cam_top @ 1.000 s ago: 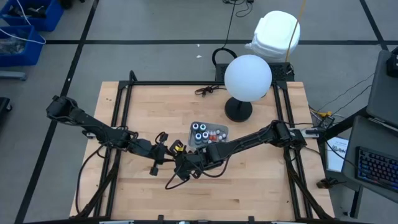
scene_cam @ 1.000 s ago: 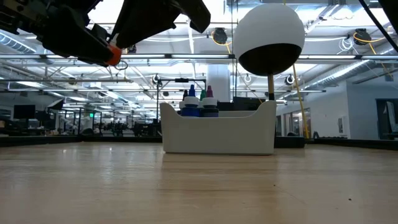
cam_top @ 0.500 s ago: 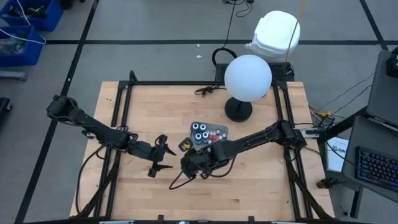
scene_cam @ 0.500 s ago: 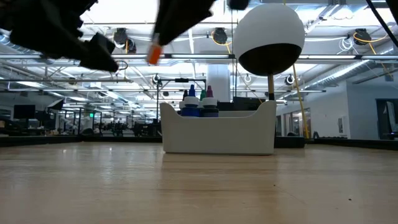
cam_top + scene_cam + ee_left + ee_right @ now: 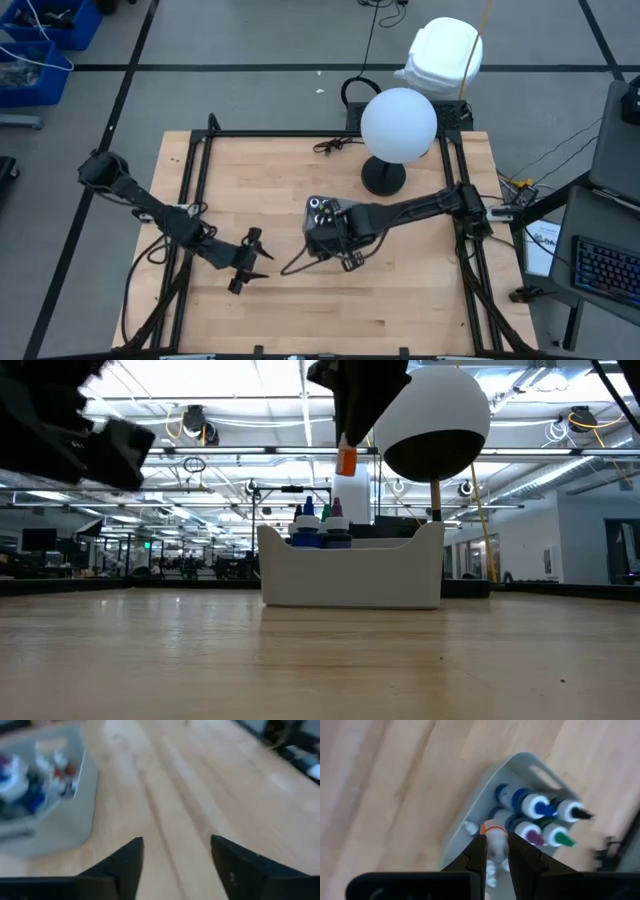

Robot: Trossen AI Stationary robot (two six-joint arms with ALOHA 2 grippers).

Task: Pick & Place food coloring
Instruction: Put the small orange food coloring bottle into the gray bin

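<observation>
Wood table (image 5: pixel 400 290), R tool (image 5: pixel 495 849) clamped on orange-capped bottle (image 5: pixel 493 834) above tray (image 5: pixel 470 820), L tool (image 5: pixel 175 865) apart, probably low.

One small dropper bottle (image 5: pixel 493 840) with an orange collar and a white body is held upright between the fingers (image 5: pixel 476 854) of the right gripper (image 5: pixel 494 851), above the pale tray (image 5: pixel 470 822). In the tray, 4 larger bottles (image 5: pixel 538 818) are stood upright, tipped blue, purple, green and dark. Tiny white-capped bottles (image 5: pixel 61 766), some reddish, are clustered beside them at one end of the tray.
</observation>
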